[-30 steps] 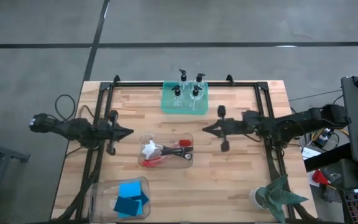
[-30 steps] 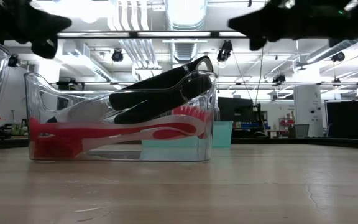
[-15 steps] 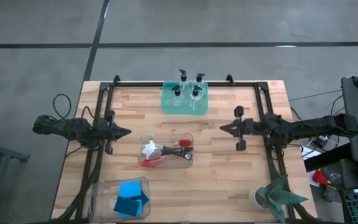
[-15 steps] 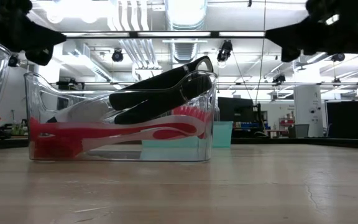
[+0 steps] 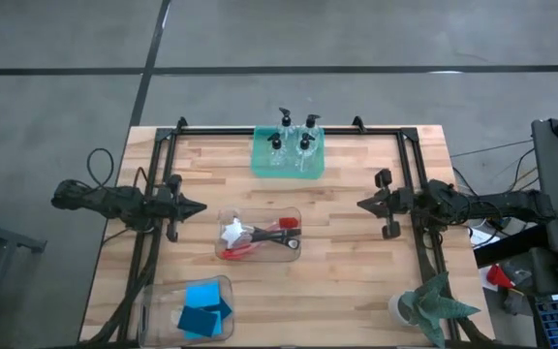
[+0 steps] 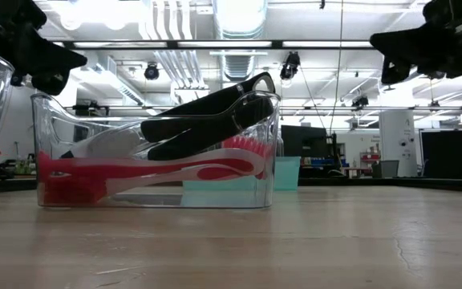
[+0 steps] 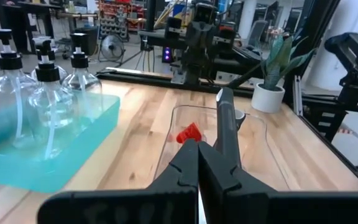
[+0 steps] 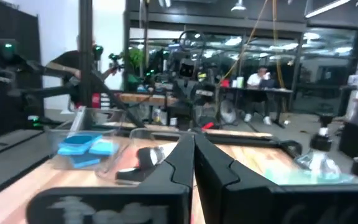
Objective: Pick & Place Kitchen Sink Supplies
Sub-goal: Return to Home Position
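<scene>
Several clear pump bottles with black tops [image 5: 294, 143] stand in the green tray [image 5: 263, 167] at the table's far edge. Red, black and white-headed brushes [image 5: 260, 234] lie in a clear bin [image 5: 258, 213] at mid-table, their ends leaning over its rim [image 6: 247, 88]. Blue sponges [image 5: 204, 309] lie in a clear bin [image 5: 158, 310] at the near left. My left gripper [image 5: 201, 206] hovers shut at the left side, pointing at the brush bin. My right gripper [image 5: 360, 204] hovers shut at the right side, pointing left. Neither holds anything.
A potted plant [image 5: 432, 305] stands at the near right corner. A black frame [image 5: 289, 129] runs along the far edge and down both sides of the table. Bare wood [image 5: 337, 281] lies between the brush bin and the plant.
My right gripper has drawn back toward the table's right edge, away from the brush bin, staying shut. My left gripper has drawn back slightly toward the left edge.
</scene>
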Robot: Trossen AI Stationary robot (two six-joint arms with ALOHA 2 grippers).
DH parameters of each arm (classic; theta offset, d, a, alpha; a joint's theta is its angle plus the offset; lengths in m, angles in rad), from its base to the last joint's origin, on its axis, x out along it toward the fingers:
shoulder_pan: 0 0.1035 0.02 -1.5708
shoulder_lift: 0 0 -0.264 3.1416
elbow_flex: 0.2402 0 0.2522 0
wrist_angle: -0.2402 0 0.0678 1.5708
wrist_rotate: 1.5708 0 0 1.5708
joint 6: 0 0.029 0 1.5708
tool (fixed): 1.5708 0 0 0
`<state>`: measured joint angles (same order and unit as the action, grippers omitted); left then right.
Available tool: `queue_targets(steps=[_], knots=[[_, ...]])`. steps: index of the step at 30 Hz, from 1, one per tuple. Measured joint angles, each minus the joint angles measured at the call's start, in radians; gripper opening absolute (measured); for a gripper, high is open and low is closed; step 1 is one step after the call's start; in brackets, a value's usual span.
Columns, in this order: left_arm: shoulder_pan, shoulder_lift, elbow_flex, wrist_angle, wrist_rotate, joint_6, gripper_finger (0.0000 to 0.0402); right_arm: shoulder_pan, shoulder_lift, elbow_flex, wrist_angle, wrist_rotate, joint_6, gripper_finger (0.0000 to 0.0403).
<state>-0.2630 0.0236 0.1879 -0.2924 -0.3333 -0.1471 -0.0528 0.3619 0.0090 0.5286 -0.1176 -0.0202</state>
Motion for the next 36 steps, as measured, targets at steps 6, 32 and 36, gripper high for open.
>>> queue_targets(steps=[6, 32, 36], knots=[[0.0, 0.009, 0.0, 0.0, 0.0, 0.0, 0.0, 0.0, -0.144, 0.0, -0.114, -0.093, 0.026, 0.0008], [0.0, 0.011, 0.0, -0.001, -0.001, 0.001, 0.0, 0.0, -0.267, 0.0, -0.429, -0.092, 0.226, 0.0009], [0.0, 0.011, 0.0, -0.001, -0.001, 0.001, 0.0, 0.0, -0.268, 0.0, -0.428, -0.092, 0.226, 0.0009]])
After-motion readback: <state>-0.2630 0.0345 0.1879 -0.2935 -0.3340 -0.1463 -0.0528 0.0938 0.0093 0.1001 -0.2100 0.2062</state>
